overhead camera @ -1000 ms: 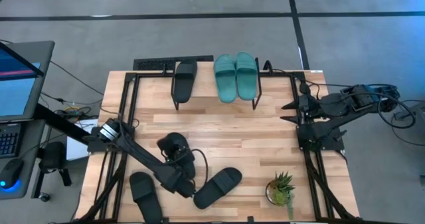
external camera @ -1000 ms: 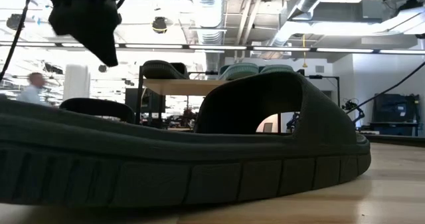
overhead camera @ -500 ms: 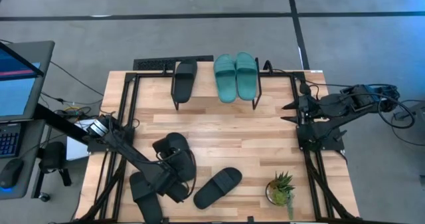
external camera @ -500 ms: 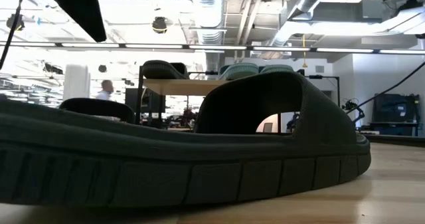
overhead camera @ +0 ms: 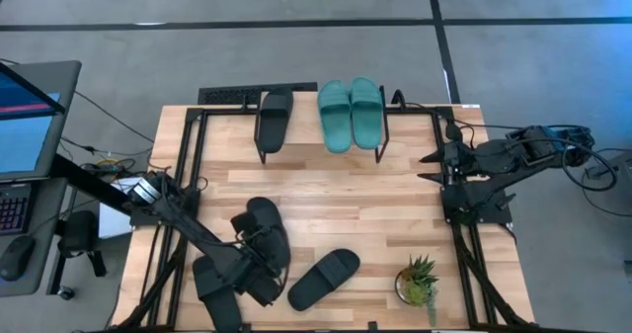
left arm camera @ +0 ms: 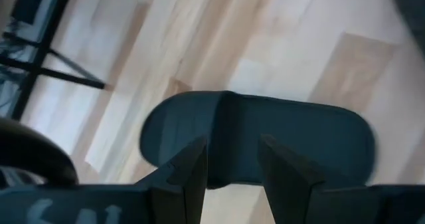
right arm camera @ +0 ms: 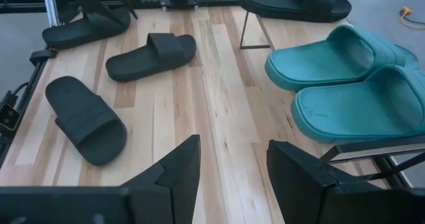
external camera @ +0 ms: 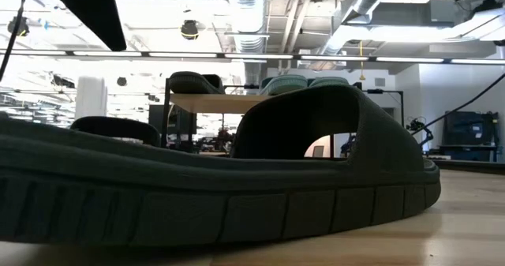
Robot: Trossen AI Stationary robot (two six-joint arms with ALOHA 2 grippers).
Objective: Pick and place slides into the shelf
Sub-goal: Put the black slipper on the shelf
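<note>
A: Where is the left end effector?

B: Well above the front-left part of the worktop, among the black slides there. In its wrist view the two fingers stand apart with nothing between them, and a black slide lies flat on the wood just beyond the fingertips, not touched.

A: Which slides lie around it?

B: From above, one black slide lies just behind the end effector, another at the front-left corner partly under the arm, and a third near the front edge towards the middle. Which of these the wrist view shows I cannot tell.

A: And the shelf?

B: The shelf stands at the back edge. On it lie one black slide towards its left end and two teal slides side by side towards its right end.

A: The right end effector?

B: At the right edge of the worktop, well apart from every slide, its fingers partly open and empty.

A: Anything else?

B: A small potted plant near the front-right corner.
</note>
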